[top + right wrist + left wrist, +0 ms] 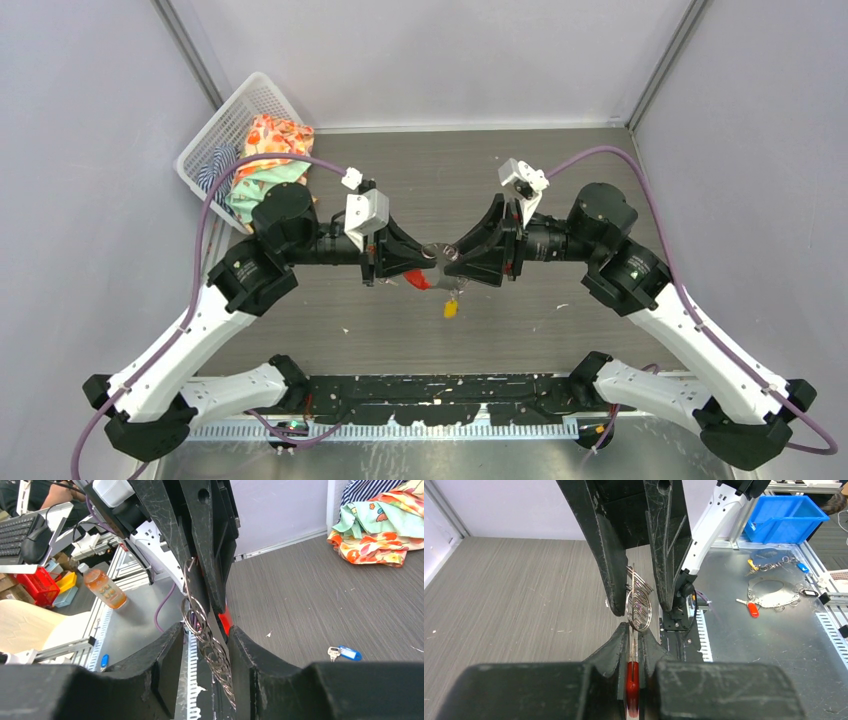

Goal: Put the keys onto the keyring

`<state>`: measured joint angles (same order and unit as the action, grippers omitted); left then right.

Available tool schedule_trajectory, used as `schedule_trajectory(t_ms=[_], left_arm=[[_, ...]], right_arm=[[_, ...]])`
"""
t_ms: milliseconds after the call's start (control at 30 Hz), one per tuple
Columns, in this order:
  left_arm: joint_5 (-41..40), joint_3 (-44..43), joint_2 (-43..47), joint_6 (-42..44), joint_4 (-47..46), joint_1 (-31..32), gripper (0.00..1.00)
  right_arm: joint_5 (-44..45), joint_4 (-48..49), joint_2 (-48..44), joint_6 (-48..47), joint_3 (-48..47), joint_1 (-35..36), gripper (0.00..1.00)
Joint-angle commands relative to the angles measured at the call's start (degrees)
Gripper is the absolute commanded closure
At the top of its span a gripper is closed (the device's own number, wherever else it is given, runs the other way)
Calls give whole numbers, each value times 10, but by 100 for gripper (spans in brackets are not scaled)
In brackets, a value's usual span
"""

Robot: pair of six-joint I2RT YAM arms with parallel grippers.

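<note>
Keyring (639, 605) in air between both jaws. Left jaws clamped on its red tag (632, 685); right jaws apart, straddling rings, no grip seen. Risk: rings twist on tag as right jaws close; opposing jaws nearly touching, may clash. Yellow key (450, 308) just below jaws, hanging or lying: cannot tell. Blue key (345, 653) on desk (600, 200) below left jaws, unthreaded. Open desk beyond jaws; basket (215, 140) well apart, behind left jaws.

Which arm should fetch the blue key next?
Left, probably: left gripper is shut on the keyring at its red tag; right gripper stands open around it, closing to take it over.
</note>
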<state>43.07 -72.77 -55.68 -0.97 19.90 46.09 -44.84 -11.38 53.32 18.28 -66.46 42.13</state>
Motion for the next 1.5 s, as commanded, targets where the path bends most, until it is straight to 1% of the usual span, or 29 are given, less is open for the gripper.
schedule_trajectory(t_ms=[0, 67, 133, 167, 200, 233, 267, 300, 333, 400, 433, 500, 567, 667, 700, 767, 800, 867, 933, 1033, 1167, 1200, 1467], left_arm=[[0, 2, -1, -1, -43, -2, 100], [0, 2, -2, -1, -45, -2, 100], [1, 1, -1, 0, -44, -2, 100], [1, 1, -1, 3, -43, -2, 100], [-1, 1, 1, 7, -41, -2, 100], [-9, 2, 3, 23, -36, -2, 95], [-20, 2, 7, 40, -32, -2, 82], [-34, 3, 12, 65, -28, -2, 65], [-49, 4, 17, 94, -24, -2, 50], [-96, 9, 28, 134, -26, -2, 37], [-113, 12, 32, 153, -27, -2, 35], [-127, 15, 38, 184, -29, -2, 34], [-110, 18, 42, 210, -29, -2, 32], [-76, 22, 44, 246, -14, 2, 32], [-70, 25, 46, 266, -5, 7, 32], [-74, 35, 51, 335, 15, 33, 32], [-88, 45, 55, 374, 20, 42, 32], [-130, 66, 64, 449, 20, 81, 33], [-178, 79, 65, 494, 6, 107, 34], [-249, 98, 65, 505, -61, 124, 39], [-290, 117, 69, 510, -117, 126, 43], [-295, 121, 71, 508, -124, 127, 45], [-312, 129, 73, 499, -128, 132, 53]], right_arm=[[29, 36, 8, 1, 1, 13, 59], [33, 27, 9, -8, -1, 14, 70], [45, 13, 8, -17, -6, 14, 87], [52, 5, 6, -23, -8, 15, 95], [60, -1, 4, -27, -9, 15, 99], [66, -7, 0, -30, -9, 15, 99], [72, -12, -3, -33, -9, 15, 99], [77, -18, -7, -36, -8, 15, 99], [82, -28, -9, -42, -8, 15, 99], [89, -39, -12, -47, -7, 15, 99], [89, -45, -12, -48, -7, 15, 99], [87, -52, -9, -49, -8, 15, 99], [88, -60, -6, -51, -12, 15, 99], [88, -69, 1, -52, -22, 15, 99], [88, -72, 3, -52, -28, 15, 99], [94, -80, 9, -52, -37, 15, 99], [97, -86, 14, -51, -43, 15, 99], [105, -96, 19, -47, -52, 17, 99], [117, -104, 23, -44, -58, 20, 99], [132, -112, 25, -44, -62, 26, 99], [143, -121, 26, -49, -65, 35, 99], [144, -123, 25, -50, -65, 36, 99], [147, -122, 28, -48, -68, 40, 99]])
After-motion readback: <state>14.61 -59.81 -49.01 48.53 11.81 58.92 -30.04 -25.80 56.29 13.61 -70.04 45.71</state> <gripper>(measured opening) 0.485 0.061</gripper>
